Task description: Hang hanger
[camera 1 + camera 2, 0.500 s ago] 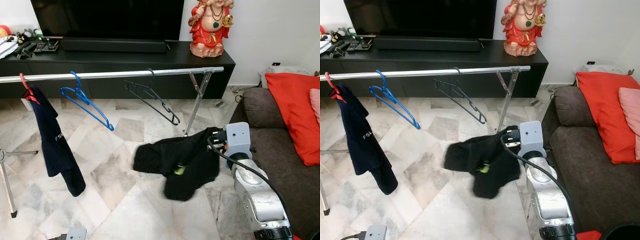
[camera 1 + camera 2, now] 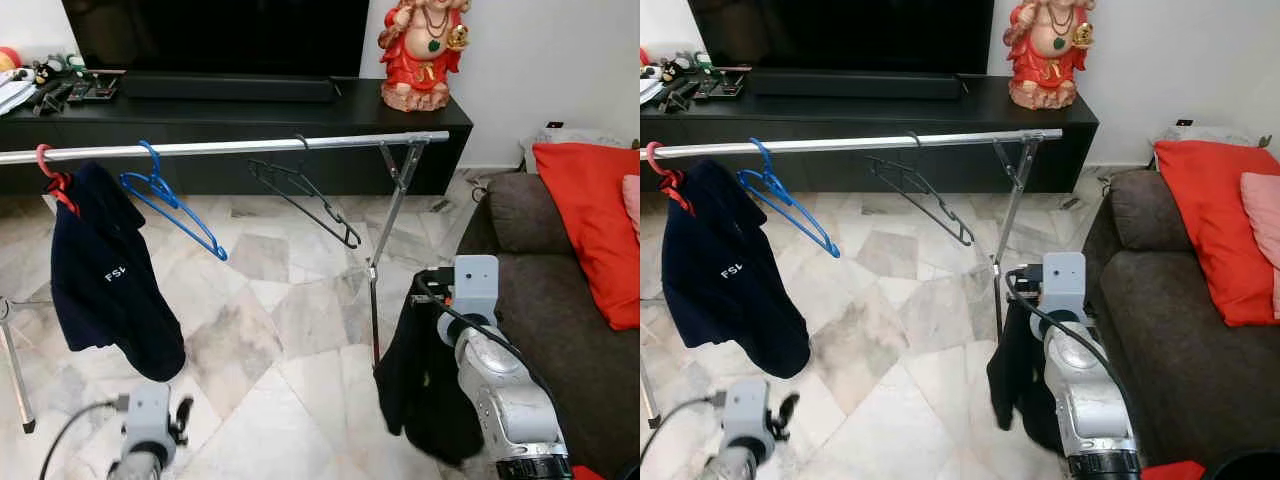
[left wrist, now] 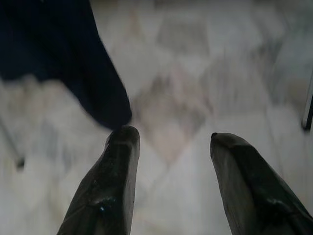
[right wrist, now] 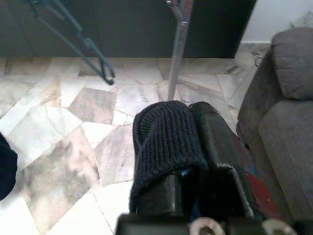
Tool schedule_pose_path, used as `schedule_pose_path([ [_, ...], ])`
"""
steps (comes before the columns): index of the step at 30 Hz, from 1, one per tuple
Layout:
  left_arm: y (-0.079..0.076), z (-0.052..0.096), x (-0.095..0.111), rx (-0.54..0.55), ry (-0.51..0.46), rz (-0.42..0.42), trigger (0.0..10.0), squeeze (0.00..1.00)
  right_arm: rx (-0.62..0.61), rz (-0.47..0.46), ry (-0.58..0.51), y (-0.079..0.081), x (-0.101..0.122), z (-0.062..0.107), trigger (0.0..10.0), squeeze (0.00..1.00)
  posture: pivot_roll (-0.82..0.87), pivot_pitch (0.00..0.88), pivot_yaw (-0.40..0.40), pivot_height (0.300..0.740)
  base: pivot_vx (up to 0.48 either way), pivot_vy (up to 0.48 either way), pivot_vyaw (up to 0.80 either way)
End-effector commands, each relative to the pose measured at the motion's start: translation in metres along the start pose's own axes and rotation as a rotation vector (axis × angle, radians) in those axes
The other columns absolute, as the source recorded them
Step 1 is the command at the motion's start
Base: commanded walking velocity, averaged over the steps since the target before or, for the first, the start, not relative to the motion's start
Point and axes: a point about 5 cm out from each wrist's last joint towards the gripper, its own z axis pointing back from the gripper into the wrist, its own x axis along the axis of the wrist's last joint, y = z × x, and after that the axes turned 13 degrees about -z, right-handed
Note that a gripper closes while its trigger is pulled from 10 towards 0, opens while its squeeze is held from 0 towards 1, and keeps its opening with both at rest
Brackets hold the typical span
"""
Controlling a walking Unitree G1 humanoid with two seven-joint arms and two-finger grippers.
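A silver rail (image 2: 220, 148) runs across in front of the TV cabinet. On it hang an empty blue hanger (image 2: 175, 210), an empty black hanger (image 2: 305, 195), and a navy garment (image 2: 110, 285) on a red hanger (image 2: 48, 165). My right gripper (image 2: 432, 297) is shut on a black knit garment (image 2: 425, 385), which hangs off the floor beside the rail's right leg (image 2: 385, 235). In the right wrist view the knit cloth (image 4: 164, 142) wraps over the fingers. Low on the left, my left gripper (image 3: 168, 137) stands open over bare floor, with nothing between its fingers (image 3: 117, 166).
A brown sofa (image 2: 560, 290) with red cushions (image 2: 590, 215) stands close on the right. Behind the rail is a black TV cabinet (image 2: 250, 110) with a red figurine (image 2: 420, 50). The rack's left leg (image 2: 12, 380) is at the far left. Marble floor lies open in the middle.
The black garment has swung and now hangs lower from my right gripper. My left arm has risen into view at the lower left. The navy garment has swung.
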Motion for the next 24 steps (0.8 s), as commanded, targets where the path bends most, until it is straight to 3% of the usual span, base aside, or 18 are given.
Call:
schedule_pose_path([
  [1,0.003,-0.001,0.006,0.005,-0.041,0.012,10.0,0.00,-0.004,-0.017,-0.018,-0.001,0.003,0.000,10.0,0.00,-0.02,0.150,-0.017,0.740,0.000,0.000,0.00],
  [4,0.006,-0.005,0.034,0.006,-0.172,0.031,10.0,0.00,-0.016,-0.037,-0.013,-0.002,0.001,0.000,10.0,0.00,-0.01,0.149,-0.010,0.740,0.000,0.000,0.00],
  [5,0.006,-0.004,0.053,-0.010,-0.253,0.025,10.0,0.00,-0.019,-0.041,-0.011,-0.003,0.000,-0.001,10.0,0.00,-0.01,0.150,-0.003,0.740,0.000,0.000,0.00],
  [7,0.005,-0.001,0.063,-0.013,-0.296,0.029,10.0,0.00,-0.019,-0.040,-0.014,-0.004,-0.001,-0.002,10.0,0.00,0.01,0.151,0.001,0.740,0.000,0.000,0.00],
  [15,-0.009,0.014,0.081,-0.001,-0.360,0.057,10.0,0.00,0.027,-0.028,-0.033,-0.005,-0.005,-0.001,10.0,0.00,0.04,0.156,-0.017,0.740,0.000,0.000,0.00],
  [19,-0.022,0.016,0.093,-0.016,-0.387,0.080,10.0,0.00,0.076,-0.047,-0.071,0.003,0.000,-0.003,10.0,0.00,0.03,0.155,-0.021,0.740,0.000,0.000,0.00],
  [24,-0.026,0.020,0.107,-0.037,-0.406,0.073,10.0,0.00,0.144,-0.012,-0.053,0.009,-0.005,-0.002,10.0,0.00,0.03,0.148,-0.012,0.740,0.342,0.000,0.00],
])
